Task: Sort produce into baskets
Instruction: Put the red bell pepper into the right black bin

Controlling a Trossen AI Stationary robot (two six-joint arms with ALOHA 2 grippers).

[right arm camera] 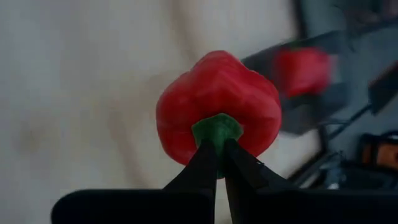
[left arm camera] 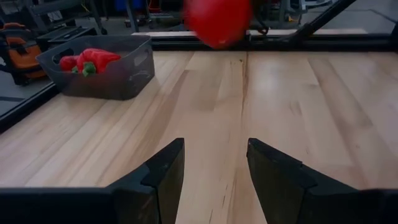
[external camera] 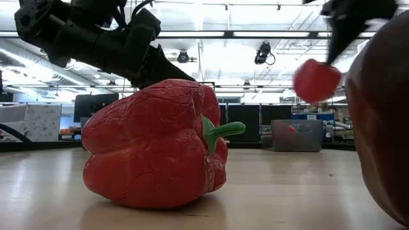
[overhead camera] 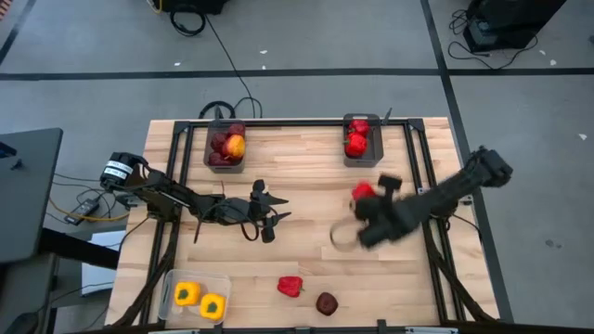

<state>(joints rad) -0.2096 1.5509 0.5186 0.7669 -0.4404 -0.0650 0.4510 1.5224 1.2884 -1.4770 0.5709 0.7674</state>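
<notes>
Above the right half of the pale wooden table (overhead camera: 306,186), a small glossy red toy bell pepper (right arm camera: 216,104) is held aloft by the right claw (right arm camera: 219,163), whose two dark fingers are clenched on the green stem alone. The pepper is judged light, hollow and stiff, with a smooth skin that would slip under a broad squeeze; the stem offers a narrow, firm hold, though the body may swing or twist from it.

Beyond the pepper, towards the table's far edge, a dark grey translucent plastic bin (overhead camera: 361,139) already holding red peppers is seen; the carried pepper hangs short of it, near but not yet over it.

Left of that bin, along the same far edge, a second dark grey bin (overhead camera: 225,147) holds dark maroon apples and an orange-red one. Between the two bins and nearer the table's middle, the left claw (left arm camera: 214,180) hovers over bare wood, its fingers parted and grasping nothing.

Well short of the grey bins, near the front edge, one red pepper (overhead camera: 290,286) and one maroon apple (overhead camera: 327,302) remain loose.
</notes>
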